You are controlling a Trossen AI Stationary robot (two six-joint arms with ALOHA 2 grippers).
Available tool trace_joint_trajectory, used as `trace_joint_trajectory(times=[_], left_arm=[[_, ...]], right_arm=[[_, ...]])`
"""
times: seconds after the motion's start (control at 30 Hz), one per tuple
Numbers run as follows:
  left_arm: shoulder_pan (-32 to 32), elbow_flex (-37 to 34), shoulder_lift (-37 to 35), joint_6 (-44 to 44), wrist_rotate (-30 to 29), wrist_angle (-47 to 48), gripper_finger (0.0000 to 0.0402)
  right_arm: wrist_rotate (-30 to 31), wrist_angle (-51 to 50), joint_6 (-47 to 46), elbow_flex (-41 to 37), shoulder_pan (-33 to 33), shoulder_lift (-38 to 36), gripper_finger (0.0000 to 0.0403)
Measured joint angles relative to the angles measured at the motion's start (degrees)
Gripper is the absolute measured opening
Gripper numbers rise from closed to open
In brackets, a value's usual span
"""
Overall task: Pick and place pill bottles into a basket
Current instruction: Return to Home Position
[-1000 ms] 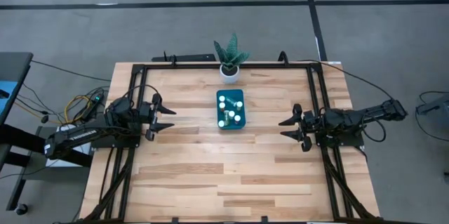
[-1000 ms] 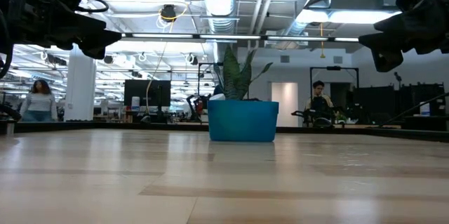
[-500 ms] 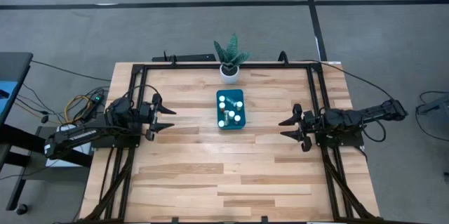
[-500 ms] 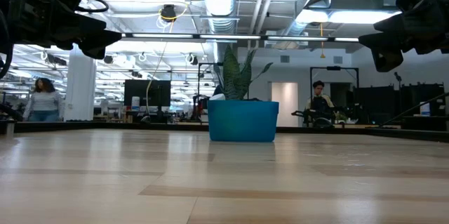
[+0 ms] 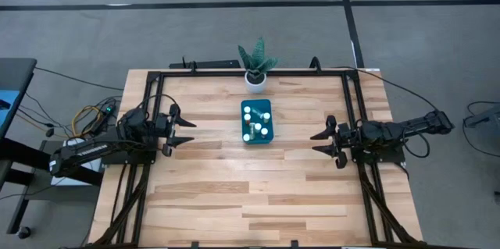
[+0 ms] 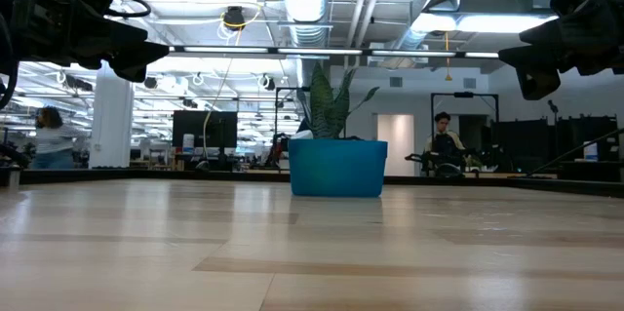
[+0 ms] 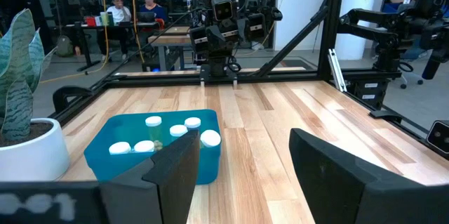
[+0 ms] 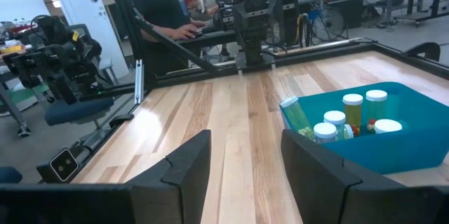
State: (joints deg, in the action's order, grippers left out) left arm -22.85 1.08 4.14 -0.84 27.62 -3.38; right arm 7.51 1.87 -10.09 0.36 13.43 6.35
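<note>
High view first: left gripper hangs over the left side of the table, just inside the black frame, fingers spread apart and pointing toward the middle. Right gripper faces it from the right side, just inside its own rail, fingers also spread. From the low view, both sit well above the wood, up in the two top corners. Between them lies a broad run of bare boards, and the front half of the table is open plank right out to the edge. One basket stands between the two grippers, well apart from each and set toward the back. The bottles are all inside it, some upright and at least one greenish one leaning on its side. Six white caps show from the left wrist view, and six again from the right wrist; I cannot tell whether more lie underneath. One plant in a white pot stands just behind the basket, near the back rail. Count it up: two arms, two grippers, one basket, one plant. Two people show far back in the room.
</note>
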Motion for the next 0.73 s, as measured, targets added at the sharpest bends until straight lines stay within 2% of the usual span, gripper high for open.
trace_joint_trajectory(times=[0.73], left_arm=[[0.0, 0.0, 0.0, 0.0, 0.0, 0.0, 0.0213]], right_arm=[[0.0, 0.0, 0.0, 0.0, 0.0, 0.0, 0.0171]])
